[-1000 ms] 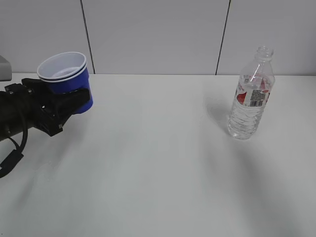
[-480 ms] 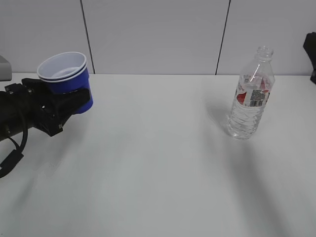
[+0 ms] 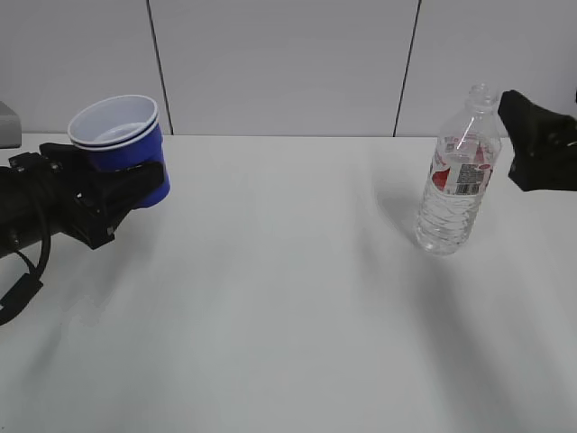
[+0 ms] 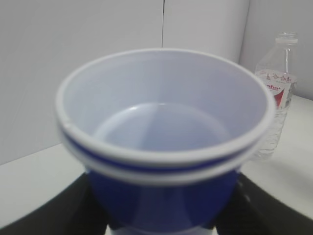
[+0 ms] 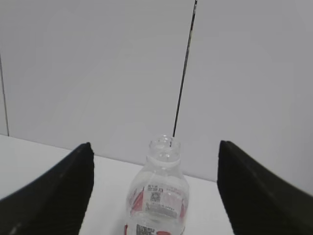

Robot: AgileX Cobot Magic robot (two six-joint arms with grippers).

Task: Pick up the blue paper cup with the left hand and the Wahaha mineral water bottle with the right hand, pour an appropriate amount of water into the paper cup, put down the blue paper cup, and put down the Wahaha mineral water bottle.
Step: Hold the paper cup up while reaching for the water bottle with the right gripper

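My left gripper [image 3: 135, 185] is shut on the blue paper cup [image 3: 126, 149] and holds it upright above the table at the far left. The cup fills the left wrist view [image 4: 161, 161]; its white inside looks empty, and black fingers [image 4: 58, 210] press both sides. The Wahaha mineral water bottle [image 3: 455, 176] stands upright and capless on the table at the right, also seen in the left wrist view [image 4: 279, 93]. My right gripper [image 3: 518, 135] is open just right of the bottle's upper part. In the right wrist view the bottle [image 5: 159, 196] stands ahead between the spread fingers [image 5: 54, 196].
The white table [image 3: 288, 298] runs to a grey panelled wall [image 3: 279, 63] with dark seams. A grey object [image 3: 7, 122] sits at the far left edge by the wall.
My right gripper has come in from the right edge and moved left toward the bottle. The left gripper and cup have not moved.
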